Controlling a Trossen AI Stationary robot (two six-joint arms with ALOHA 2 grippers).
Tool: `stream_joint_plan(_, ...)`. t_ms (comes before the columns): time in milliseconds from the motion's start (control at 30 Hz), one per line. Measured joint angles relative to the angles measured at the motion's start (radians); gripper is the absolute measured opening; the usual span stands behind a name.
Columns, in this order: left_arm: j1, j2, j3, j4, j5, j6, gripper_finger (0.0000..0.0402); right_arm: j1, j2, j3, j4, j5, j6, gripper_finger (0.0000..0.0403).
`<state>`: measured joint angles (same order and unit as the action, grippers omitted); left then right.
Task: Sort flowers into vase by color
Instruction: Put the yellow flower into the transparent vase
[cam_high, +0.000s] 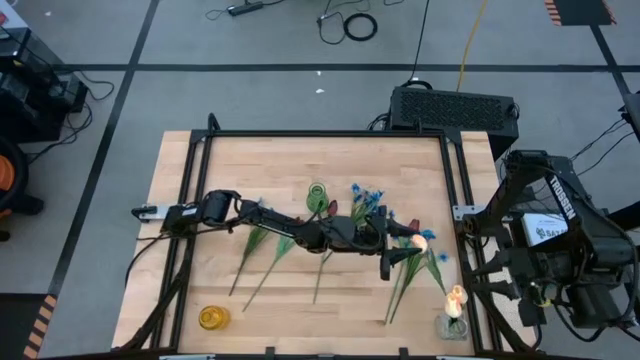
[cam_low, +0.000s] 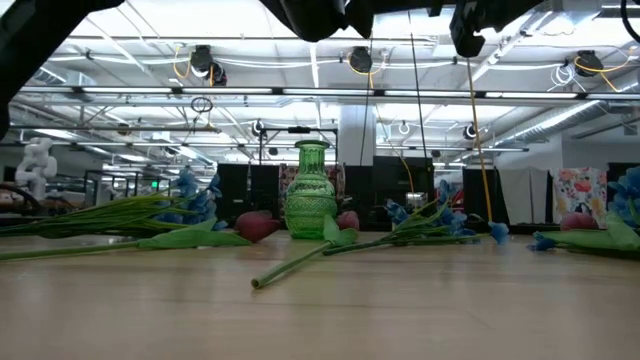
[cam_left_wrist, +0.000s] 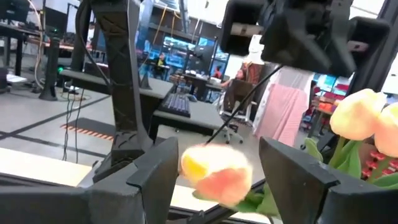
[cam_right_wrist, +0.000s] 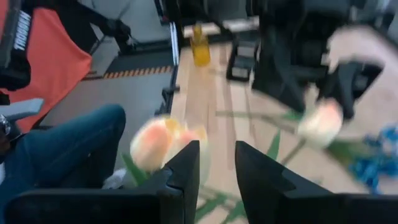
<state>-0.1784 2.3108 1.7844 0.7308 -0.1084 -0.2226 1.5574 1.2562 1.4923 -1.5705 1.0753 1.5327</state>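
Overhead, left jaws (cam_high: 418, 241) grasp a cream tulip (cam_high: 420, 240); right jaws (cam_right_wrist: 217, 165) slightly parted, empty.

**Readable text in the scene**

Only one word can be read with confidence. In the high view, the word "TROSSEN" appears in white capital letters on the dark housing of the right arm (cam_high: 560, 200), at the right edge of the table; the word runs lengthwise along the housing. Just beside it, on the same arm, sits a small white label (cam_high: 545, 230) with dark print that is too small to make out. In the right wrist view, pale lettering runs vertically along a dark strip on an orange cover (cam_right_wrist: 23, 31) at the frame's edge, and it also reads "TROSSEN". No other text, numbers or signs are legible.
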Motion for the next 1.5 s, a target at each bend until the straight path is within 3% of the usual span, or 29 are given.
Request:
stream_joint_plan(500,0.005,0.000,0.002,-0.004,-0.023,0.000,0.0225,-0.001,-0.052,0.033,-0.001,0.298,-0.245,0.0093)
stream_joint_plan(933,-0.009,0.000,0.002,0.028,-0.008,-0.001,0.0115,-0.001,-0.056,0.033,0.006,0.492,-0.358,0.0093)
stream_joint_plan(1200,-0.026,0.000,0.001,0.102,0.010,0.019,0.0070,-0.043,-0.056,0.033,0.046,0.474,-0.371,0.0093)
stream_joint_plan(1500,-0.068,0.000,0.057,0.068,0.054,0.057,0.0068,-0.122,-0.056,0.033,0.061,0.258,-0.306,0.0093)
